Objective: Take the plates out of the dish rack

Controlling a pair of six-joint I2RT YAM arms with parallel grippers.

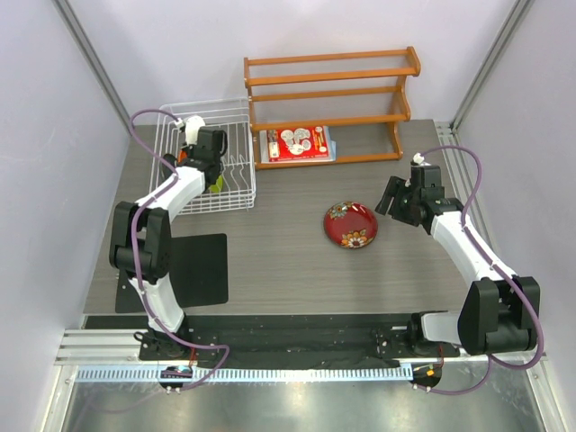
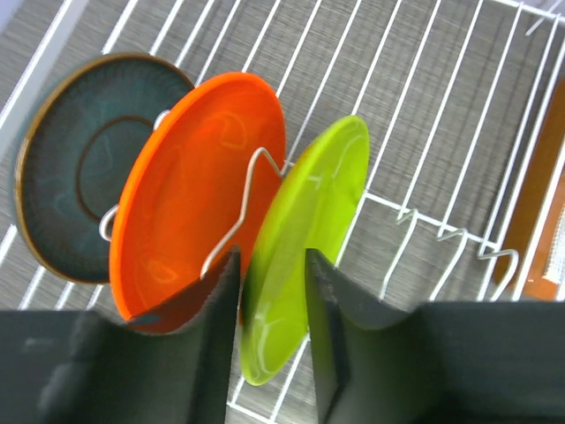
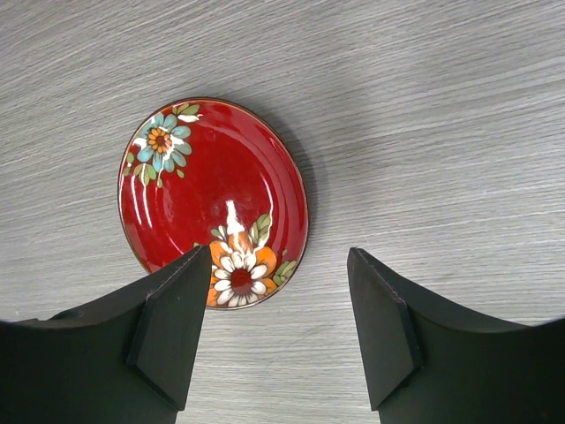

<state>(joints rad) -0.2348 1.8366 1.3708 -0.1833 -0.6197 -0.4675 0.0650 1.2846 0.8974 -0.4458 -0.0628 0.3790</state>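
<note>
From above, your left hand is hanging inside the dish rack, fingers pointing down. A sliver of the lime green plate is showing right at its tips. Your right hand is hovering over the counter, with the dark red plate lying flat just beyond its fingertips, toward the middle of the counter. Past the left hand, outside the rack, a wooden shelf is standing with a red-and-white packet lying under it.

In the left wrist view, your left hand is sitting narrow, one finger on each side of the lime green plate. The plate's rim is filling the gap between them. You cannot tell here whether the fingers are pressing on it. The orange plate is standing on edge just to the left of the left finger, and the dark teal plate is standing farther left behind it. All three are leaning in the wire slots of the rack.

In the right wrist view, your right hand is standing wide and holding nothing. The dark red plate is lying below and ahead of the gap, shifted toward the left finger, which is covering its near rim. The counter is showing bare in front of the right finger.
</note>
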